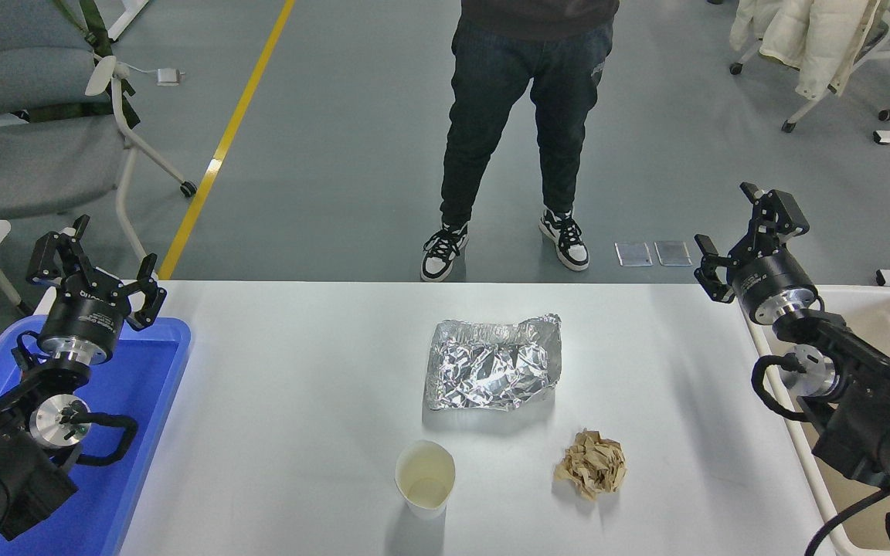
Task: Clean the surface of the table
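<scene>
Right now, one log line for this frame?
left gripper: open, over blue tray | right gripper: open, above beige bin | table surface: foil, paper cup, crumpled paper | nothing held

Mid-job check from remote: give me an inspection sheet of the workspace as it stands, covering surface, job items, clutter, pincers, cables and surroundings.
Surface: white table surface, no spills seen.
Job's things: crumpled foil sheet mid-table; paper cup upright near the front edge; crumpled brown paper wad to its right. All three apart.
Clutter: nothing seen beyond those.
Pincers: left pincer open, above the blue tray; right pincer open, above the far corner of the beige bin. Both hold nothing.
Cables: black loops at both wrists, off the table.
Surroundings: a person stands at the far side; grey chair far left; chair with a pale coat far right.
</scene>
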Available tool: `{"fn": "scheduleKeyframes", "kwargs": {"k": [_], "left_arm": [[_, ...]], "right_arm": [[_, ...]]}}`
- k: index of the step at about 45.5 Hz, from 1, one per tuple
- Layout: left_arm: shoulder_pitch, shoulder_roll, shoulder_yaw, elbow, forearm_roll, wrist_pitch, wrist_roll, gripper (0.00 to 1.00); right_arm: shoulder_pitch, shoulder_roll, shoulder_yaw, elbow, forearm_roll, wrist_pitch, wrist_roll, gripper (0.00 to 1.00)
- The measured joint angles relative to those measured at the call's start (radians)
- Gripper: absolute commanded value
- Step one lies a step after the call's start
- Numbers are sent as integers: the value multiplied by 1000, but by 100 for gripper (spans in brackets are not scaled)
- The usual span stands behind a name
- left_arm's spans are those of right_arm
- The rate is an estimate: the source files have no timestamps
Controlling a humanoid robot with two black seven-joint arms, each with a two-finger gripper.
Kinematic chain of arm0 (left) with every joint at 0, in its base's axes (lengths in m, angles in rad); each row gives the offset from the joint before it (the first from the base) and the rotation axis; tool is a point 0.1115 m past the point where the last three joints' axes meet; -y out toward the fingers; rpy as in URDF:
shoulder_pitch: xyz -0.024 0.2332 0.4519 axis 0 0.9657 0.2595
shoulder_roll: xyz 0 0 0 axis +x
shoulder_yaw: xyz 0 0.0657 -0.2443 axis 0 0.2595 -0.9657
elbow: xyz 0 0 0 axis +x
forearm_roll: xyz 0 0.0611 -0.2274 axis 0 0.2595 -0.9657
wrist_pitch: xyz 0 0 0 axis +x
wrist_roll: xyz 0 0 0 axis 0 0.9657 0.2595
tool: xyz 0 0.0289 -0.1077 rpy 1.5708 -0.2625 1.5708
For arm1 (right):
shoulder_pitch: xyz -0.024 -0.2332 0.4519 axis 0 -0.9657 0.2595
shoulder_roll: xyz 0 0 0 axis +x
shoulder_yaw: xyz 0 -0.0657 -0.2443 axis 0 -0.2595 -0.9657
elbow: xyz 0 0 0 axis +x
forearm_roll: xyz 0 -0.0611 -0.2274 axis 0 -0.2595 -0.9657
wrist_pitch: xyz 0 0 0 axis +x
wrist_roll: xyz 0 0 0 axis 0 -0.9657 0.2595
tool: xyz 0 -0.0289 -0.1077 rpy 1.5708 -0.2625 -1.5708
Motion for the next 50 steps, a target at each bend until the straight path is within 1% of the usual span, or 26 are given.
{"fn": "scheduleKeyframes", "kwargs": {"k": [50], "left_arm": [[0,0,0,0,0,0,0,100]], "right_arm": [[-10,-21,0,9,-5,15,-7,99]]}}
